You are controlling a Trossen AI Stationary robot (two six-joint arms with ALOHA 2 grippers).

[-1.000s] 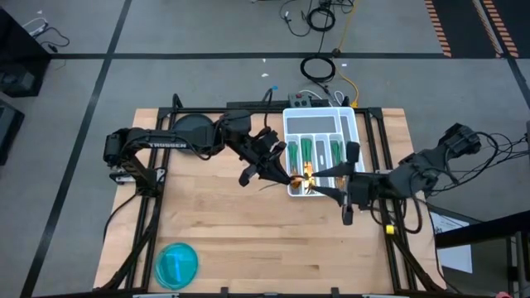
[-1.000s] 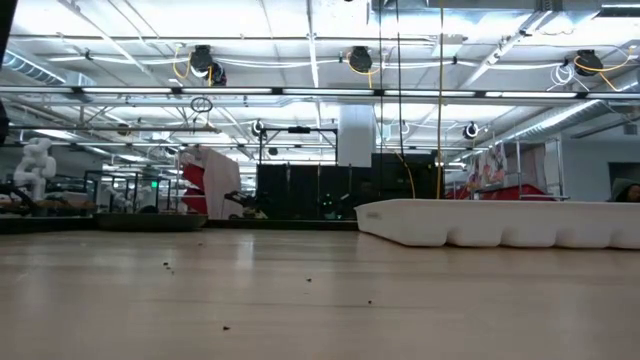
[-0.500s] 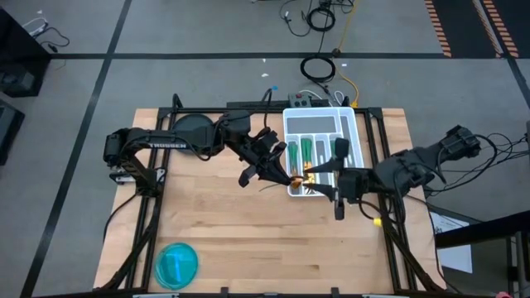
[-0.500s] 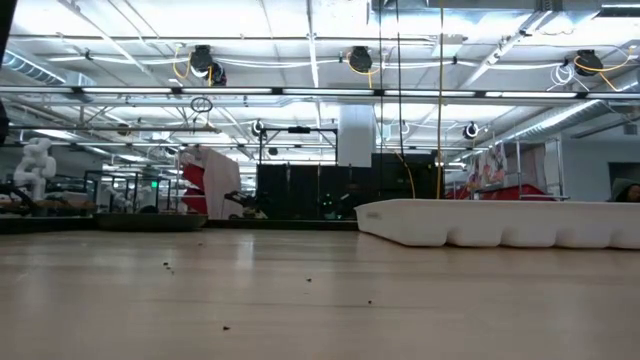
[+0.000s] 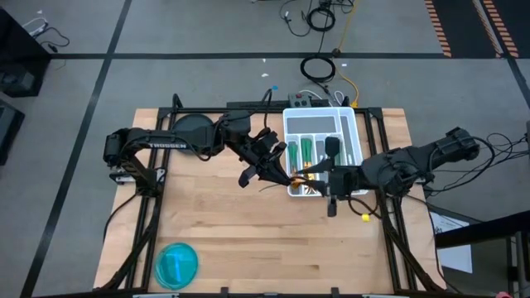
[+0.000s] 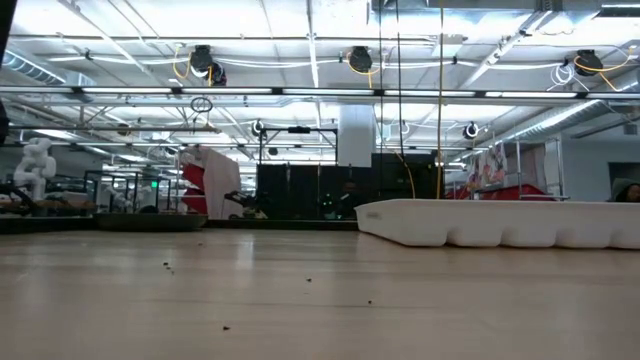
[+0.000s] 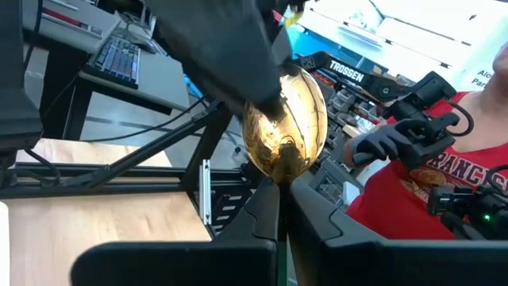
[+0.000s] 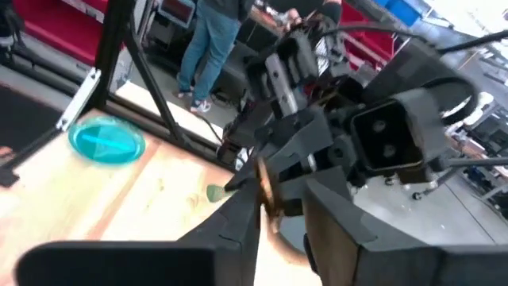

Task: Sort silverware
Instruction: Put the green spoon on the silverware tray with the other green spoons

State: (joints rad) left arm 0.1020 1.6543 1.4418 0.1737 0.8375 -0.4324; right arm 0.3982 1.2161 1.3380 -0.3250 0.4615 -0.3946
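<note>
Left gripper (image 5: 286, 175) pressed tight on a gold spoon (image 7: 286, 127), held up in the air by the near left corner of the white tray (image 5: 351, 126). Right gripper (image 5: 317, 179) just beside it, fingers (image 8: 238, 218) on both sides of the same spoon; cannot tell if pinching it. Other green-handled silverware (image 5: 306, 149) lying in the tray's slots. Blue bowl (image 5: 177, 264) far off, near the front left corner of the wooden table (image 5: 232, 223).

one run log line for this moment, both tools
left tool: shut on spoon, beside white tray | right tool: closing on spoon's gold bowl | phase: handover | blue bowl: near table corner
</note>
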